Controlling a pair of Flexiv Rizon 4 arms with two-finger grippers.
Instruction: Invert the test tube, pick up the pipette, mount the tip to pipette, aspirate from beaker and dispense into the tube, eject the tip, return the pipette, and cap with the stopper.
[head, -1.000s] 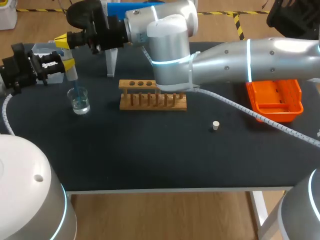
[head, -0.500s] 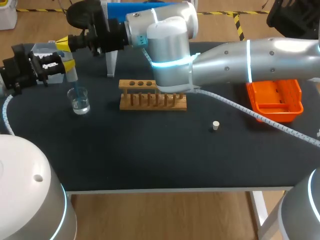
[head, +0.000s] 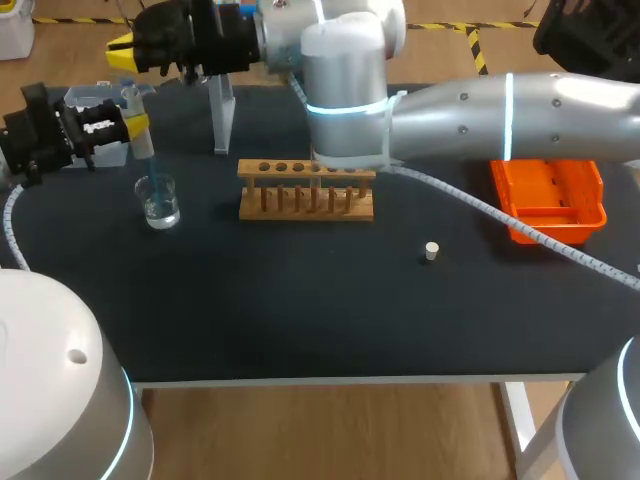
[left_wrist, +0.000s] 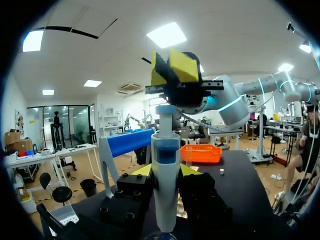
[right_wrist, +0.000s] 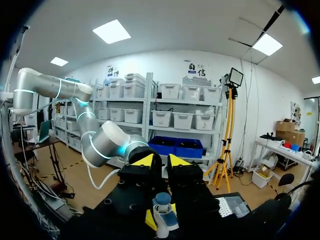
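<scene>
My left gripper (head: 135, 120) is at the table's far left, shut on the upright pipette (head: 141, 142). The pipette's bluish tip dips into the glass beaker (head: 159, 201), which holds clear liquid. In the left wrist view the pipette (left_wrist: 165, 195) stands between my left gripper's (left_wrist: 166, 171) fingers. My right gripper (left_wrist: 173, 66) hovers just above the plunger without touching it. My right arm reaches across the back of the table, and its gripper (head: 122, 45) is above and behind the left one. Its tips (right_wrist: 161, 161) stand slightly apart with nothing between them, above the pipette's top (right_wrist: 163, 207). The white stopper (head: 431, 251) lies right of centre.
A wooden tube rack (head: 305, 190) stands mid-table under the right arm's elbow. The white pipette stand (head: 223, 115) with a blue top is behind it. A clear tip box (head: 88, 102) sits behind the left gripper. An orange tray (head: 552, 203) is at the right.
My right gripper has lifted up and back off the pipette's plunger, and its tips have parted a little. The left gripper and the pipette have stayed over the beaker.
</scene>
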